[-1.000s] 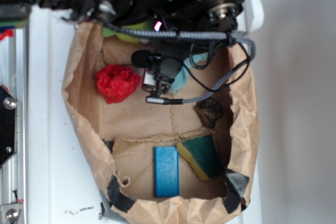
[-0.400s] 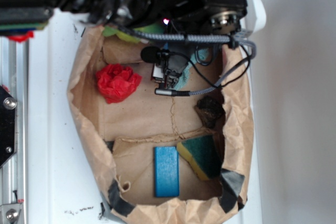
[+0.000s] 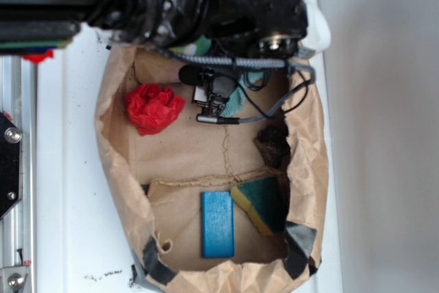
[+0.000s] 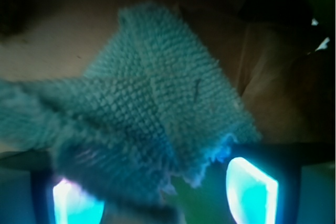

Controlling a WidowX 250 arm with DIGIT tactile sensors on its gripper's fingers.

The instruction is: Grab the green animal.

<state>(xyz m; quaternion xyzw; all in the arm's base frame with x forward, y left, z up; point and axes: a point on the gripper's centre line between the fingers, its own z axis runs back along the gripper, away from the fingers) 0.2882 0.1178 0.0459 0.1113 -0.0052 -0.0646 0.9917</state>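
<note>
The green animal is almost wholly hidden under my black arm (image 3: 226, 5) at the far end of the paper bag; only a green sliver (image 3: 203, 47) shows at the arm's edge. In the wrist view a blurred dark green patch (image 4: 210, 203) lies low between the fingers, and I cannot tell whether it is the animal. My gripper (image 4: 165, 200) is open, its glowing fingertips (image 4: 251, 187) wide apart. A light teal cloth (image 4: 152, 108) fills the space just ahead of the jaws and overlaps the left finger.
The brown paper bag (image 3: 113, 169) walls in everything. Inside lie a red crumpled piece (image 3: 153, 106), a dark brown lump (image 3: 274, 143), a green-and-yellow sponge (image 3: 262, 205) and a blue block (image 3: 218, 224). A cable and a small camera (image 3: 212, 94) hang below the arm.
The arm has shifted left and toward the bag's near end, and now covers the lime-yellow plush that showed at the top edge earlier. The bag's far rim has moved slightly.
</note>
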